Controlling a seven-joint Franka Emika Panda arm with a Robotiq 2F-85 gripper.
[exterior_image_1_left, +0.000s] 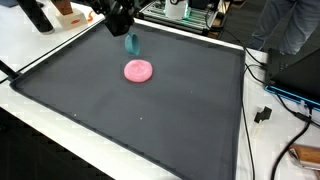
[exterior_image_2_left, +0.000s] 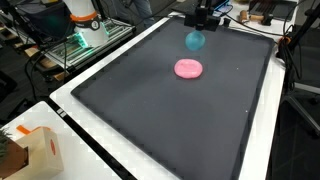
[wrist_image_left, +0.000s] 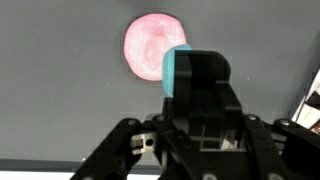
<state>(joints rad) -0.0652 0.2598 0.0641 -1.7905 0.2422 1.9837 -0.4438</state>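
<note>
A pink round disc (exterior_image_1_left: 138, 70) lies flat near the middle of a black mat (exterior_image_1_left: 120, 120); it shows in both exterior views (exterior_image_2_left: 188, 68) and in the wrist view (wrist_image_left: 148, 45). My gripper (exterior_image_1_left: 128, 34) hangs above the mat's far part, shut on a small teal object (exterior_image_1_left: 131, 44), and holds it in the air just beyond the disc. The teal object also shows in an exterior view (exterior_image_2_left: 195, 40) below the gripper (exterior_image_2_left: 198, 28). In the wrist view the black fingers (wrist_image_left: 203, 78) cover most of the teal object (wrist_image_left: 176, 72); only its left edge shows.
The mat (exterior_image_2_left: 170, 120) lies on a white table (exterior_image_2_left: 75, 125). A cardboard box (exterior_image_2_left: 25, 152) stands at one table corner. Cables and a black plug (exterior_image_1_left: 264, 114) lie beside the mat. Equipment racks (exterior_image_1_left: 185, 12) and a person (exterior_image_1_left: 290, 25) are behind the table.
</note>
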